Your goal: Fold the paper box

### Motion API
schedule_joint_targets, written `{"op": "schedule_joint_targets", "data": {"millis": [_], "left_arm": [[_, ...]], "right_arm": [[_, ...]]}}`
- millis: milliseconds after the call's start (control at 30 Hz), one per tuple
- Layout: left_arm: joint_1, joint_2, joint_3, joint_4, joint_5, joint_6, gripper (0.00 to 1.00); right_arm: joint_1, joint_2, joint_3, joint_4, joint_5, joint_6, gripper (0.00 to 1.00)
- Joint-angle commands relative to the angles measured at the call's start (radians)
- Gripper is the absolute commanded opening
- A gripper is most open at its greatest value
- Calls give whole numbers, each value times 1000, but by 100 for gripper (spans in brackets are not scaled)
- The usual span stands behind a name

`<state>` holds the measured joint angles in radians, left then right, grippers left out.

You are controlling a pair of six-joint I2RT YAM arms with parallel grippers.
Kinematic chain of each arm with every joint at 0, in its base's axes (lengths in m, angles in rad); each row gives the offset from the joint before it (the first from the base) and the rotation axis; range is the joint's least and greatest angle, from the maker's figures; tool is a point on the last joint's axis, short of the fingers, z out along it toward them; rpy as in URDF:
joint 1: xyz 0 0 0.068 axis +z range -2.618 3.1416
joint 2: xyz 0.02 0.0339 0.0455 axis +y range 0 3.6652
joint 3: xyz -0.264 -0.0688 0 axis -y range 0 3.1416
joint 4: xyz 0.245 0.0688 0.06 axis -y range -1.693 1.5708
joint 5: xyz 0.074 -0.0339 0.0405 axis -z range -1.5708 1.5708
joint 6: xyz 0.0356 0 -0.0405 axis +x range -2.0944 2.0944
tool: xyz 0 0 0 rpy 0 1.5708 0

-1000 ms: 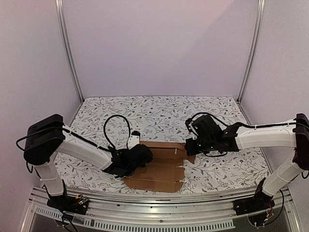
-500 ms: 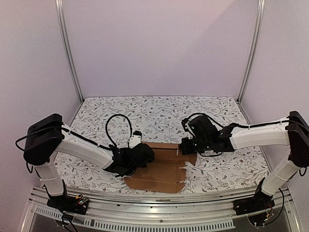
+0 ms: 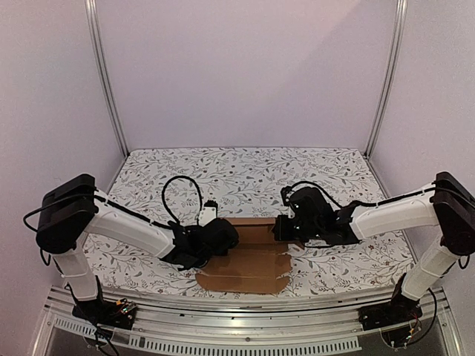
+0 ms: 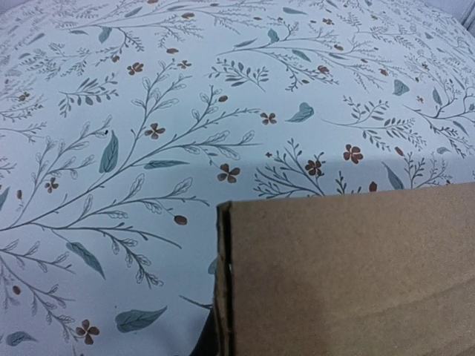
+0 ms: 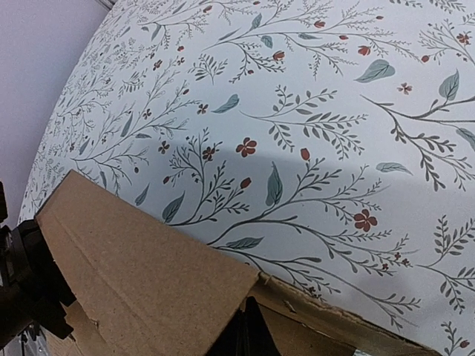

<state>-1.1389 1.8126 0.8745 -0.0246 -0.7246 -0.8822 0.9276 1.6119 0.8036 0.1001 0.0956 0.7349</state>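
The paper box (image 3: pixel 249 261) is a brown creased cardboard sheet lying near the front edge of the table, with its left and right ends lifted. My left gripper (image 3: pixel 221 236) is at its left end. In the left wrist view a raised, doubled panel (image 4: pixel 349 274) hides the fingers, and only a dark sliver (image 4: pixel 202 343) shows; the gripper looks shut on the panel. My right gripper (image 3: pixel 285 227) is at the right end. In the right wrist view its dark fingers (image 5: pixel 249 334) are pressed together under a raised flap (image 5: pixel 141 274).
The table is covered with a floral cloth (image 3: pixel 237 174). White walls with metal posts (image 3: pixel 107 81) enclose it on three sides. A metal rail (image 3: pixel 245 315) runs along the front edge, just below the box. A black cable (image 3: pixel 178 194) loops above the left wrist.
My right gripper has moved left and down, lifting the box's right flap inward. My left gripper has edged right. The sheet has shifted slightly right.
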Motion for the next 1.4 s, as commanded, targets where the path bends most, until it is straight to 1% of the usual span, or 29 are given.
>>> {"op": "schedule_joint_targets", "data": {"millis": [0,133,200,400,533,600,800,1033,1233,1367], "left_arm": [[-19,16,-5,-31,143,-37,0],[-19,11,-12,-12,179,-53,0],[-19,11,-13,-9,187,-57,0],[-16,-5,-29,-1,173,-55,0],[10,-23,-52,7,198,-58,0],[21,-40,-66,52,201,-56,0],[46,-89,-89,63,198,-41,0],[70,-167,-134,122,214,-26,0],[101,-247,-172,175,259,-22,0],[130,-316,-210,213,304,-40,0]], "right_arm": [[29,7,-32,160,13,80,0],[37,-11,-66,254,23,118,0],[41,-19,-67,261,27,123,0],[41,-67,-90,240,40,98,0],[41,-110,-104,193,15,71,0],[43,-142,-116,163,6,48,0],[45,-302,-160,96,-53,-45,0],[50,-525,-216,34,-139,-166,0],[51,-724,-278,19,-134,-229,1],[52,-818,-309,13,-120,-251,1]]}}
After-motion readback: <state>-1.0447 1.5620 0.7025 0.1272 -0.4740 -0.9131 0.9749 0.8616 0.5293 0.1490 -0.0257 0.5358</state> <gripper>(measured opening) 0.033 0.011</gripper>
